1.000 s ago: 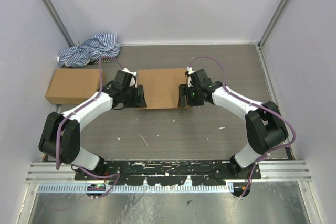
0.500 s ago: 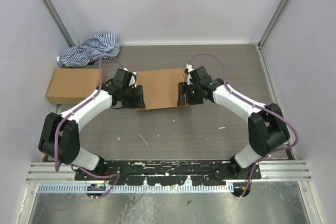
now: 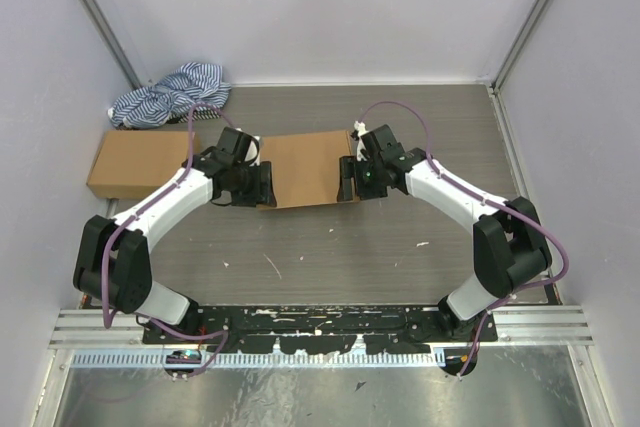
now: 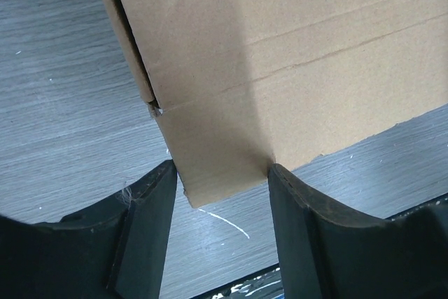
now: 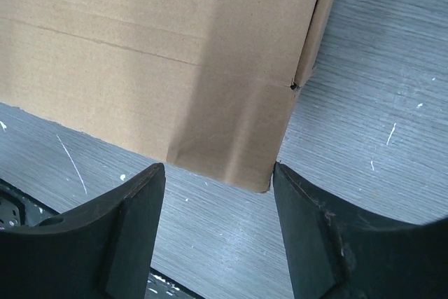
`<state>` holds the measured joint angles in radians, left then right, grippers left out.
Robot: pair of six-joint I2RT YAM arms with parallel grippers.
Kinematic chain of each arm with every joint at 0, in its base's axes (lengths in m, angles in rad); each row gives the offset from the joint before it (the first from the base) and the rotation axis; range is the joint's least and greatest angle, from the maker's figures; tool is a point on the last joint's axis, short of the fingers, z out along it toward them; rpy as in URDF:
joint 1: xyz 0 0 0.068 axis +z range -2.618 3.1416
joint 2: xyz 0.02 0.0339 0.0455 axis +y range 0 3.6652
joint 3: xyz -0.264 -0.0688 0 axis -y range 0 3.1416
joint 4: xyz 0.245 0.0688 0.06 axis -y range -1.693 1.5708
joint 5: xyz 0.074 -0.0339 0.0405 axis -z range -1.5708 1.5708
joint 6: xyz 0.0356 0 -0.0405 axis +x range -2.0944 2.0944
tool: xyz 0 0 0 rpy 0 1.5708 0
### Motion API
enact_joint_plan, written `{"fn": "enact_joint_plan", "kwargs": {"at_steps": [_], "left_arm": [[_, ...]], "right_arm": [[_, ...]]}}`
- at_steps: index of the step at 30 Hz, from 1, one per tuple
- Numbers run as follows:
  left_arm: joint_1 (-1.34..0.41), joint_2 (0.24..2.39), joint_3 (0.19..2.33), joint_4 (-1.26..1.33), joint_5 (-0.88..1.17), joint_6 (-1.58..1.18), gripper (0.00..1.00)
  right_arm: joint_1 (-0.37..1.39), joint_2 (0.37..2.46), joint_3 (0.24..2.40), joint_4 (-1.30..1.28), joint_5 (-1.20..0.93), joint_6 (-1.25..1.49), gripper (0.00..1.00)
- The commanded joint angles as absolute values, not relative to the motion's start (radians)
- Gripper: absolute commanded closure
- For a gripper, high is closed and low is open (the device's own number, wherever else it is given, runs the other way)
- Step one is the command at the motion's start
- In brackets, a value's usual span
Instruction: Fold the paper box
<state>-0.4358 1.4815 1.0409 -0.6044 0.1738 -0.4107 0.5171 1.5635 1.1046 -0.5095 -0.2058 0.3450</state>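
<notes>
Presently | box [image 3: 305, 167]: likely light, stiff cardboard, springy creases | hold: end flaps, near corners | left gripper [image 3: 264, 185], right gripper [image 3: 347, 179]: both parted, straddling corners, nothing clamped

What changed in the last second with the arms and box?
The paper box shifted slightly left, its near left corner most, the left pincer moving with it; the right pincer barely moved. Each straddles a near corner; nothing was grabbed or released. The other box and striped cloth stayed put.
</notes>
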Motion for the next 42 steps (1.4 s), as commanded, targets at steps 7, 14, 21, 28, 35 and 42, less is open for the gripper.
{"fn": "enact_joint_plan", "kwargs": {"at_steps": [7,14,21,28,35,42], "left_arm": [[-0.44,1.478,1.08,-0.638,0.209,-0.388,0.39],[-0.44,1.49,1.077,-0.637,0.216,-0.39,0.39],[-0.44,1.49,1.078,-0.632,0.219,-0.389,0.39],[-0.44,1.523,1.058,-0.597,0.227,-0.394,0.39],[-0.44,1.529,1.058,-0.592,0.232,-0.394,0.39],[-0.44,1.536,1.063,-0.593,0.226,-0.39,0.39]], "right_arm": [[0.524,1.517,1.162,-0.492,-0.238,0.353,0.32],[0.524,1.515,1.147,-0.485,-0.256,0.354,0.32],[0.523,1.528,1.151,-0.484,-0.252,0.347,0.32],[0.523,1.564,1.121,-0.456,-0.219,0.337,0.32],[0.523,1.596,1.107,-0.422,-0.211,0.326,0.32],[0.523,1.641,1.081,-0.363,-0.214,0.326,0.32]]}}
